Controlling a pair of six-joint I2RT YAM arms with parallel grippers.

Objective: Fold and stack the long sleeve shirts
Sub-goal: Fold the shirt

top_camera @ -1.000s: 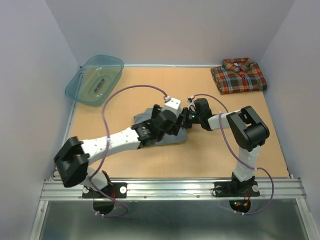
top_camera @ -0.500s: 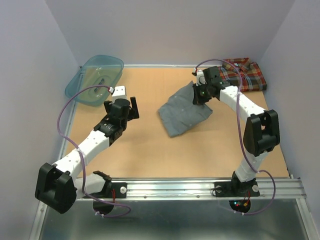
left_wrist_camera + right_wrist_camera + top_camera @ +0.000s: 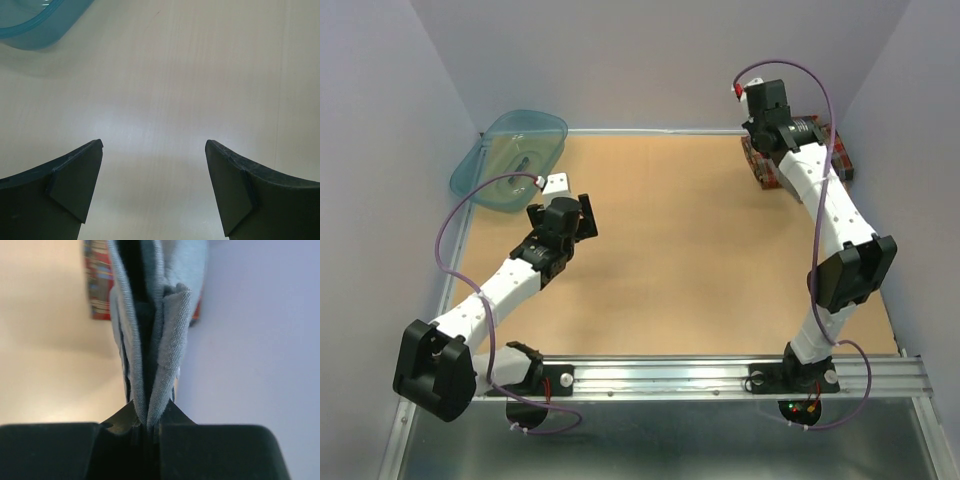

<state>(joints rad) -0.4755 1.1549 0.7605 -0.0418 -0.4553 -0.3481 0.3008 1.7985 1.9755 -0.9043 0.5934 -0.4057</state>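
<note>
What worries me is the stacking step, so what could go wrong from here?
1. The right gripper pinches only a bunched edge of the grey shirt, and its layers splay apart beyond the grip; the fold may open or slip on release.
2. The plaid shirt lies close to the wall, so the grey one could land off-centre or ride up it.
3. The left gripper is open over the table, probably too far away to help straighten.

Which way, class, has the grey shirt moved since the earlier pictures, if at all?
Yes. The grey shirt, pinched in the right gripper, has gone from mid-table to the far right corner, where the plaid shirt lies.
</note>
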